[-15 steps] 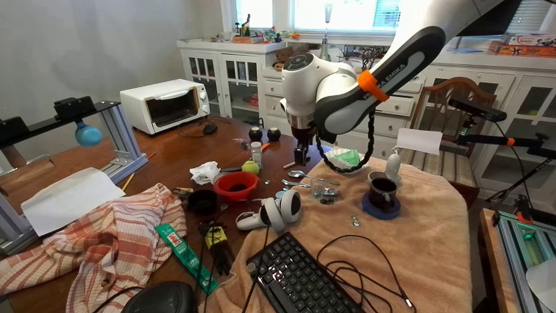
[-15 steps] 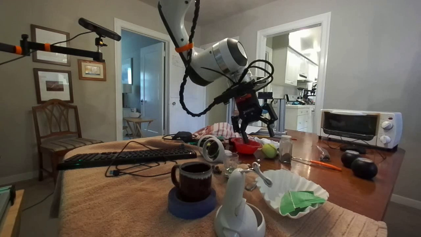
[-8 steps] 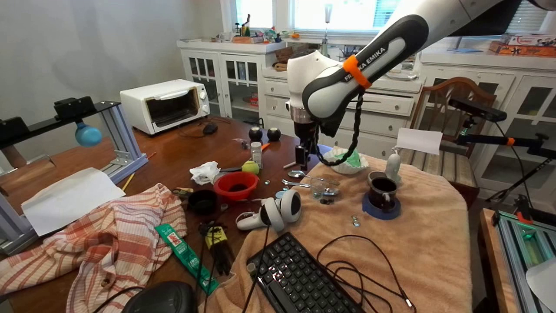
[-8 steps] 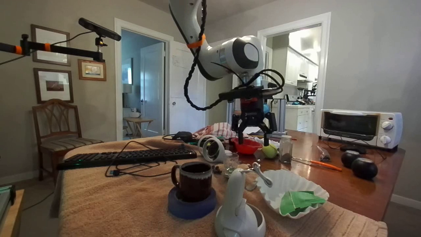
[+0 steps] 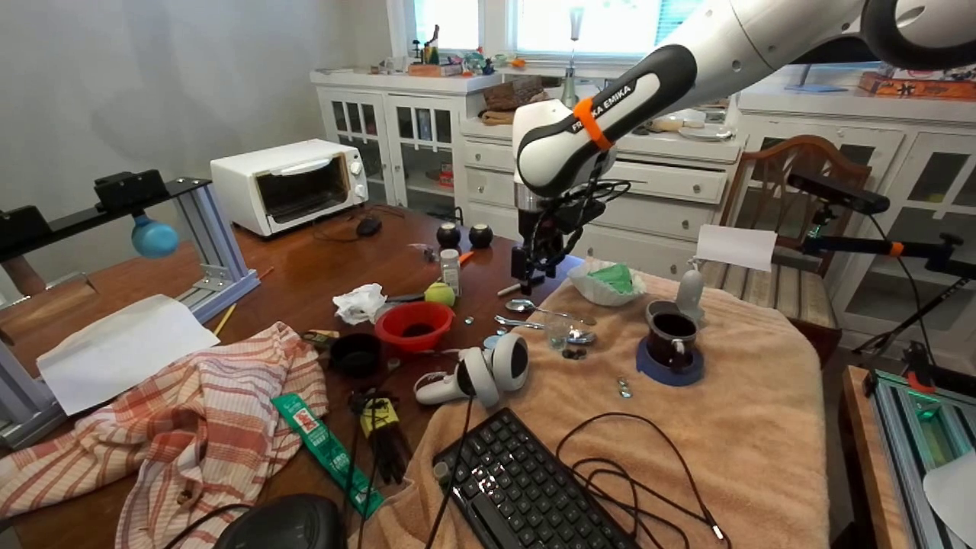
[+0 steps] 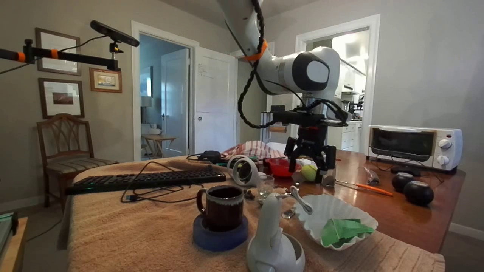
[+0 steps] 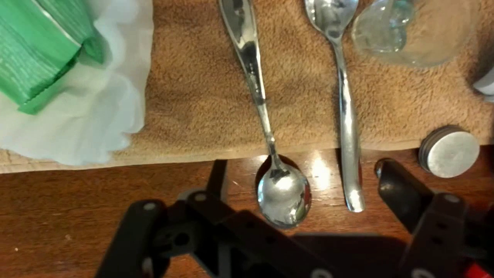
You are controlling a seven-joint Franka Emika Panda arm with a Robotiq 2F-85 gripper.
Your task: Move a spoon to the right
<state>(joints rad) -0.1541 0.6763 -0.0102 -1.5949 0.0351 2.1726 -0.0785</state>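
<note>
Jaws spread wide apart hang over the wooden worktop (image 7: 58, 216), pointing down, close to the edge of a tan towel (image 7: 189, 77). Their tips do not touch the wood. In the wrist view, a shiny spoon (image 7: 256, 87) shows between them, its bowl on the bare wood and its slim handle running off across the towel. Next to it, turned the opposite way, lies a second spoon (image 7: 347, 112): the end of its handle sits out over the wood, also within the gap, while its bowl rests on the towel just beside a clear glass (image 7: 444, 54). The pair lie near each other but apart. Which of them the task means, I cannot tell.

At the left of the wrist view, a white fluted dish (image 7: 96, 127) with a green wrapper (image 7: 34, 46) in it sits on the towel; over on the right, a round silver disc (image 7: 453, 154) with a ridged side lies by the towel's edge.

In both exterior views, a brown mug (image 6: 221, 211) stands upright on a blue ring (image 6: 220, 240) on the towel, well apart from the jaws. In an exterior view, the jaws hang in front of a tennis ball (image 6: 309, 172) and partly hide a jar (image 6: 330, 178), with a red bowl (image 6: 278, 170) just beside the ball. A black keyboard (image 5: 526, 480) lies on the towel too, well apart from both spoons.
</note>
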